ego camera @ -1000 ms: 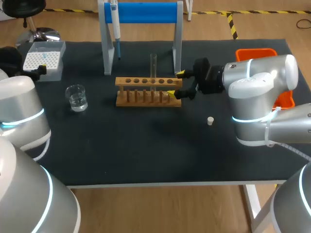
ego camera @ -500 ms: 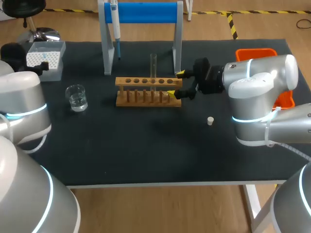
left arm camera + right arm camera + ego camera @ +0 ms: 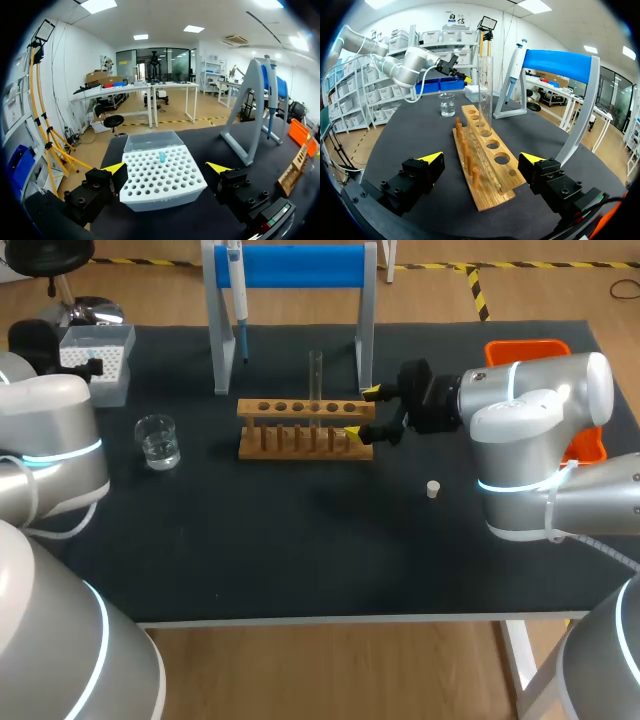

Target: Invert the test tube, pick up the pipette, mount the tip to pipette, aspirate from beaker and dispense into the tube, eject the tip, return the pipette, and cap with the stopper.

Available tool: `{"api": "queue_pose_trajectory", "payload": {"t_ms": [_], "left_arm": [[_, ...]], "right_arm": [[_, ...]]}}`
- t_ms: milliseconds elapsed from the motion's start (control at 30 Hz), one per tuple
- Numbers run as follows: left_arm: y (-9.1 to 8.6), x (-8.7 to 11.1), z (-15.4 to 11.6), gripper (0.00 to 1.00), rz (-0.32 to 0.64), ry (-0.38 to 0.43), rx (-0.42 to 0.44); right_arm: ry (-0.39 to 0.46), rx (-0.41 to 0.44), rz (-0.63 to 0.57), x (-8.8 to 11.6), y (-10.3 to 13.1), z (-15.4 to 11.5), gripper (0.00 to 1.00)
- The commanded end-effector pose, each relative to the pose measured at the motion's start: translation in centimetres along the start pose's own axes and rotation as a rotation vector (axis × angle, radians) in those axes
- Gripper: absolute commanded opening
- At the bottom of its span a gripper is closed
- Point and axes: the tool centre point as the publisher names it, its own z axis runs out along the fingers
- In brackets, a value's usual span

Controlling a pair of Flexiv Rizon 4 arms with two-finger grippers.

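right gripper (image 3: 482, 159) spread wide, straddling the end of the light wooden test tube rack (image 3: 487, 190), gripping nothing | clear glass test tube (image 3: 485, 95) upright in a hole further along | left gripper (image 3: 166, 169) wide too, white perforated tip box (image 3: 160, 182) just ahead | risk imo: closing here pinches the rack, tips the tube

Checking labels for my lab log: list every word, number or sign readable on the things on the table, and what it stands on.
None: no text can be read on anything on the table.
Beaker: any graduation marks are too small to tell.
Pipette, test tube, wooden rack, tip box: no print shows.
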Motion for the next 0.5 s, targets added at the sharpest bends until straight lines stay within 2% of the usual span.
{"api": "queue_pose_trajectory", "payload": {"t_ms": [33, 200, 300, 367, 500], "left_arm": [[-0.3, -0.3, 1.7, 1.0, -0.003, -0.006, -0.009], [-0.5, -0.7, 2.9, 1.0, -0.009, -0.008, -0.01], [-0.5, -0.8, 3.5, 0.93, -0.01, -0.007, -0.011], [-0.5, -0.9, 3.9, 0.84, -0.011, -0.006, -0.012], [-0.4, -1.0, 4.6, 0.76, -0.012, -0.005, -0.018]], "right_arm": [[0.001, -0.001, 0.0, 0.0, -0.1, -0.1, 1.0], [0.001, -0.001, 0.0, 0.0, -0.1, -0.1, 1.0], [0.001, -0.001, 0.0, 0.0, -0.1, -0.1, 1.0], [0.001, -0.001, 0.0, 0.0, -0.1, -0.1, 1.0], [0.001, -0.001, 0.0, 0.0, -0.1, -0.1, 1.0]]}}
